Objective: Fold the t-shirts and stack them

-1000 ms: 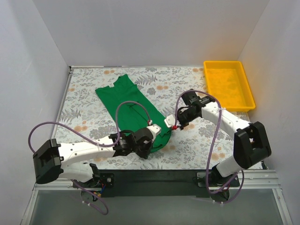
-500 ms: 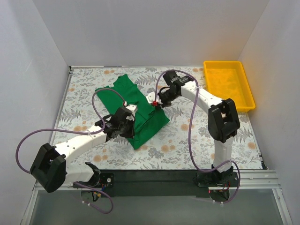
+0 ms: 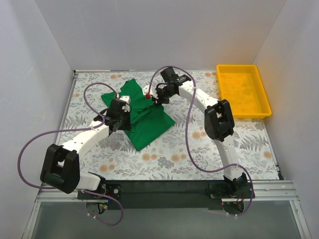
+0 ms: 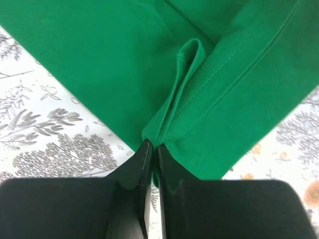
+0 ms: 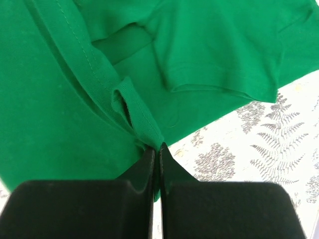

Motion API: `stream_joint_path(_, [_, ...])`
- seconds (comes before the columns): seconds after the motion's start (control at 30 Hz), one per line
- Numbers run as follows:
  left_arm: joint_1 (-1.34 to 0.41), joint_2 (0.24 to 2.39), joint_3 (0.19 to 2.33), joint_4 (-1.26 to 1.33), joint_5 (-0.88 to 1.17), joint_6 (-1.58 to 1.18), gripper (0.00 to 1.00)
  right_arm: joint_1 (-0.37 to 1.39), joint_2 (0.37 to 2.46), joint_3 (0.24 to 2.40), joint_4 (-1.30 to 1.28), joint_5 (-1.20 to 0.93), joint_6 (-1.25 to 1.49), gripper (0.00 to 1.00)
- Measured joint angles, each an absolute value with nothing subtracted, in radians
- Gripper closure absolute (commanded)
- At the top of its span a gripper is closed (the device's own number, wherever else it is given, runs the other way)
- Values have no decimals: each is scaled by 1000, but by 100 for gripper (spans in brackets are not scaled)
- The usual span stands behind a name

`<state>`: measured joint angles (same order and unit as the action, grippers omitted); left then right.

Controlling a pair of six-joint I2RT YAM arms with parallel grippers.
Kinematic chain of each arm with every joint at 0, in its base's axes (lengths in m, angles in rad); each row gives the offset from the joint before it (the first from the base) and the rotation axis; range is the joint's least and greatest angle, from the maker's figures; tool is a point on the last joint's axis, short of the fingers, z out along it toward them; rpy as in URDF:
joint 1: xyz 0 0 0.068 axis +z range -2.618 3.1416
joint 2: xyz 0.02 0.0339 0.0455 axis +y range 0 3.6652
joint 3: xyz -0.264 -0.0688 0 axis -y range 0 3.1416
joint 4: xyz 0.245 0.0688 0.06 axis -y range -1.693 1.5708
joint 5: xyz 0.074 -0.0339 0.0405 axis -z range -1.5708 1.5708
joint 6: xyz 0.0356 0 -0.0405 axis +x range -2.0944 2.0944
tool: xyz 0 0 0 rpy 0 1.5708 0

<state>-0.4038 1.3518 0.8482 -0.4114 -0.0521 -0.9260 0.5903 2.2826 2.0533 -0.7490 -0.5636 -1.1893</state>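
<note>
Pinched shut on the hem of the green t-shirt (image 3: pixel 149 123), the left fingers (image 4: pixel 147 154) and right fingers (image 5: pixel 152 155) have swept it from the near desk (image 3: pixel 199 149) edge over the body, which now lies doubled beneath and beyond them, so the half-fold looks nearly laid.

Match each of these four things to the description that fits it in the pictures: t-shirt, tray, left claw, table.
Things:
1. t-shirt
2. tray
3. left claw
4. table

Descriptions:
A. leaf and flower pattern
B. shut on a fold of hem
C. green, partly folded
D. yellow, at the far right corner

Pairs: 1-C, 2-D, 3-B, 4-A
</note>
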Motion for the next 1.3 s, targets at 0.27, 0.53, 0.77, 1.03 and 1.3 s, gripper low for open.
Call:
stream_joint_path(0.27, [-345,1432,883,-396,-47,-895,100,610,2320,2071,-633,-499,-1046,99])
stream_joint_path(0.53, [-328,1438,886,-385,-48,-885,100,612,2337,2074,-557,-470,-964,99])
stream_joint_path(0.77, [-312,1485,910,-380,-48,-878,100,617,2369,2074,-527,-444,-932,99])
stream_joint_path(1.03, [-299,1520,914,-376,-57,-872,72,620,2372,2074,-497,-423,-883,77])
stream_joint_path(1.3, [-283,1570,1010,-340,-293,-889,9,628,2372,2073,-339,-243,-649,19])
